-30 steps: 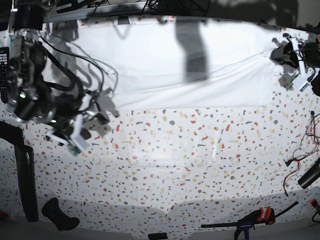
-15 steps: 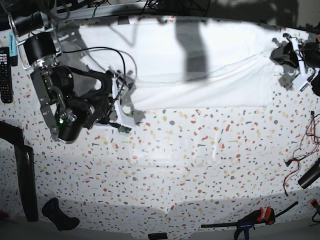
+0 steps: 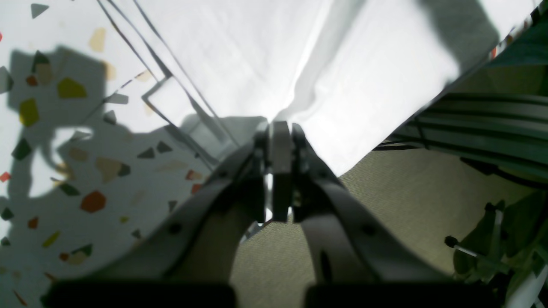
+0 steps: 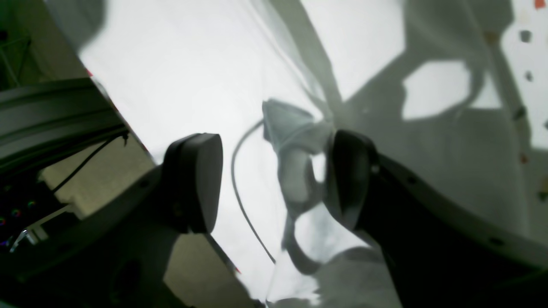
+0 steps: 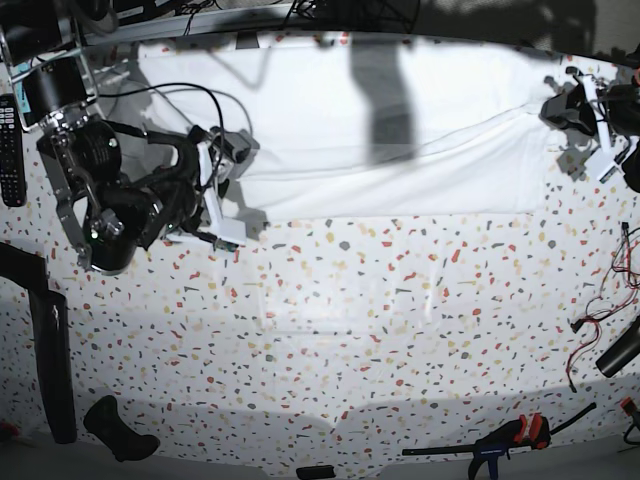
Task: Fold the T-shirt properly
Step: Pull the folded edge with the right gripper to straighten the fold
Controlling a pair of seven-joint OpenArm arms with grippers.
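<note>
The T-shirt point(image 5: 400, 140) lies spread across the far side of the speckled bench point(image 5: 380, 320), a wide white band with a long crease running toward its right end in the base view. There the left gripper point(image 5: 560, 108) sits at the shirt's edge, and the left wrist view shows its fingers point(image 3: 280, 145) clenched tight on a pinch of white cloth, the fabric puckering away from the grip in a ridge. On the other side, the right gripper point(image 5: 225, 185) hangs over the shirt's left end, beside the hem. Its fingers point(image 4: 195, 184) stand wide apart — released, grasping nothing — with the cloth below them in the right wrist view. A remote control point(image 5: 8, 150) lies at the bench's left edge, and a clamp point(image 5: 505, 440) rests near the front.
</note>
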